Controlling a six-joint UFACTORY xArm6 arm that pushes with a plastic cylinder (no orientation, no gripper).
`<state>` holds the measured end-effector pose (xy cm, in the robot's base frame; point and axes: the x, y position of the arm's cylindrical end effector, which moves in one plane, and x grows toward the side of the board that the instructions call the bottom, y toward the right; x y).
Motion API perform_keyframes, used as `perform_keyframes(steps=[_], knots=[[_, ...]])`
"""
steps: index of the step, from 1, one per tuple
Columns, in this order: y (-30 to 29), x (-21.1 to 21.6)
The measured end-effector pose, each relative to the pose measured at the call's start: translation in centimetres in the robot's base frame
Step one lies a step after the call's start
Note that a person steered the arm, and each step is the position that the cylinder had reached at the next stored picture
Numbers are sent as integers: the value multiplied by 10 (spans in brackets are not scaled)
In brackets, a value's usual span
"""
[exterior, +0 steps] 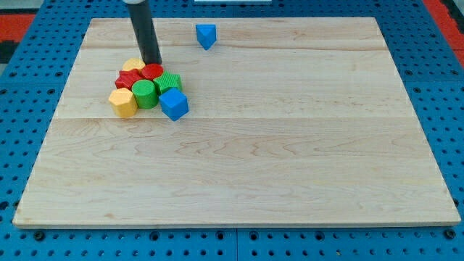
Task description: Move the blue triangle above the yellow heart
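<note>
My tip (153, 63) is just a bare rod holding nothing, and it sits at the top of the block pile, touching or almost touching the yellow heart (133, 66) just to its left and the red block (151, 70) below it. The blue triangle (206, 35) sits alone, up and to the right of my tip. I think the job is only partly done, because the triangle needs a push left to end up right above the heart.

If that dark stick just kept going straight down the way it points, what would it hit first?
Probably the wooden board itself: my tip seems to rest there already, at the cluster's top edge, beside the red block and yellow heart. Depth is hard to judge.
</note>
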<state>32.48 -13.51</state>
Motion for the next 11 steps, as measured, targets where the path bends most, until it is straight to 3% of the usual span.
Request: perform_keyframes(steps=[2, 3, 4, 5, 6, 8, 9, 11], knots=[[14, 17], [87, -5], [176, -37], [202, -108], [129, -124], [74, -61], [57, -73], [-33, -77]])
